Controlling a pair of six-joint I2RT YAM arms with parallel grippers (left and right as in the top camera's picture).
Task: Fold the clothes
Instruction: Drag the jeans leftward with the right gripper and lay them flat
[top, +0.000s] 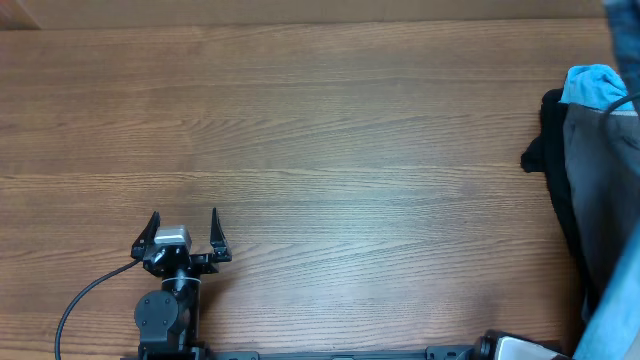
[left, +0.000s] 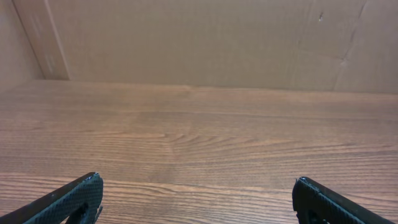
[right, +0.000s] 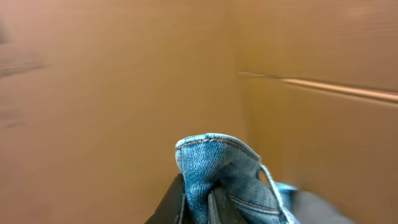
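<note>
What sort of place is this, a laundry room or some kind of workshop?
Probably a robot test bench, not a laundry: a wood-grain table backed by cardboard walls, an open left gripper over it, a heap of clothes at one edge, jeans pinched in the right gripper.

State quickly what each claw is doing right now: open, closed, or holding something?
Left claw: open, holding nothing.
Right claw: closed on the denim jeans.
</note>
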